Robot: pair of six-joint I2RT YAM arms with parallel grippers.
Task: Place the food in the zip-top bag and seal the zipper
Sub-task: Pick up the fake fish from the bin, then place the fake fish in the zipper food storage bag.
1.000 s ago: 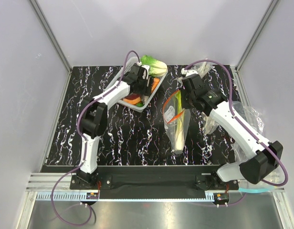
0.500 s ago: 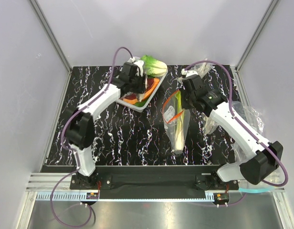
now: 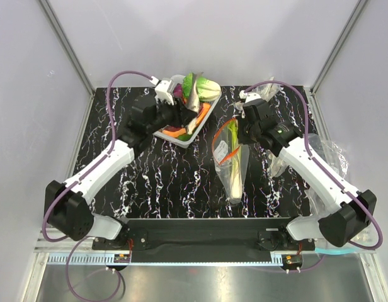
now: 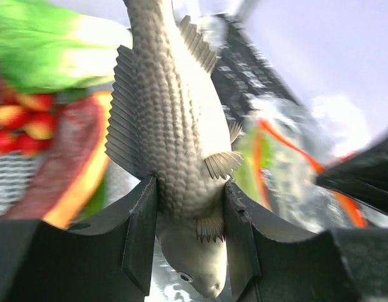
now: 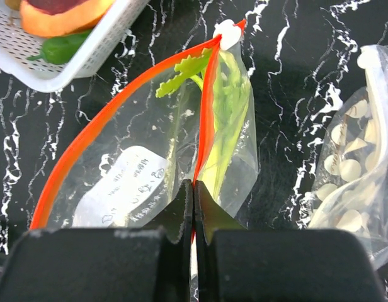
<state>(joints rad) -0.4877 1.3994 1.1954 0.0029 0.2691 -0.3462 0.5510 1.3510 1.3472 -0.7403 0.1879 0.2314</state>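
My left gripper (image 3: pixel 184 112) (image 4: pixel 189 189) is shut on a grey scaly toy fish (image 4: pixel 169 126), held head-down above the white basket (image 3: pixel 176 138). The fish also shows in the top view (image 3: pixel 193 102). The zip-top bag (image 3: pixel 232 165) lies right of the basket, mouth open and raised. My right gripper (image 3: pixel 241 134) (image 5: pixel 193 189) is shut on its red-orange zipper strip (image 5: pixel 118 100). A celery stalk with green leaves (image 5: pixel 227 119) lies inside the bag (image 5: pixel 150 145), beside the white label (image 5: pixel 121 185).
The basket holds a leafy green cabbage (image 3: pixel 208 88), small red pieces (image 4: pixel 21 126), an orange-rimmed slice (image 5: pixel 62 16) and a green pepper (image 5: pixel 65 47). Wrinkly clear bags with pale shell shapes (image 5: pixel 358 163) lie at the right edge (image 3: pixel 329 157).
My left arm has swung its elbow out to the left and lifted the grey fish up out of the basket. My right gripper keeps its hold on the zipper strip.
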